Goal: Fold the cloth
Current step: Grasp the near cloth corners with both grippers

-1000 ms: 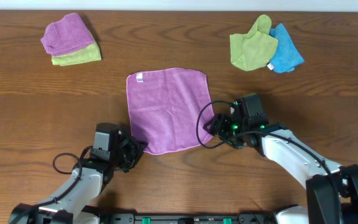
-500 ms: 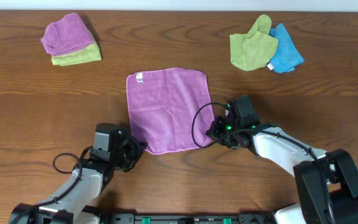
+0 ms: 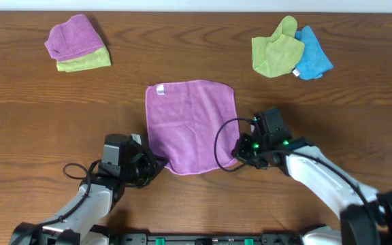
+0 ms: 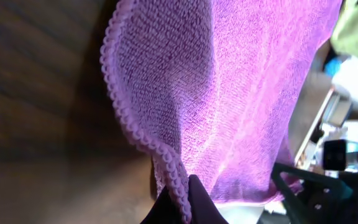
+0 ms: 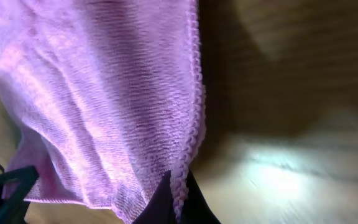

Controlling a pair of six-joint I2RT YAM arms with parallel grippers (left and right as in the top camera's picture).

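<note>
The purple cloth (image 3: 190, 124) lies spread at the table's middle, its white tag (image 3: 160, 90) at the far left corner. My left gripper (image 3: 156, 165) is shut on the cloth's near left corner; in the left wrist view the scalloped hem (image 4: 180, 186) runs down between the dark fingertips (image 4: 199, 205). The right gripper (image 3: 235, 155) is shut on the near right corner, and in the right wrist view the hem (image 5: 180, 183) is pinched between its fingers (image 5: 194, 205). Both near corners look lifted off the wood.
A second purple cloth (image 3: 73, 35) lies on a lime-green one (image 3: 86, 62) at the far left. A green cloth (image 3: 276, 49) and a blue cloth (image 3: 313, 56) lie bunched at the far right. Cables loop beside both grippers.
Both grippers have closed on the near corners. The whole cloth has shifted a little to the right and toward me, its near edge drawn up.
</note>
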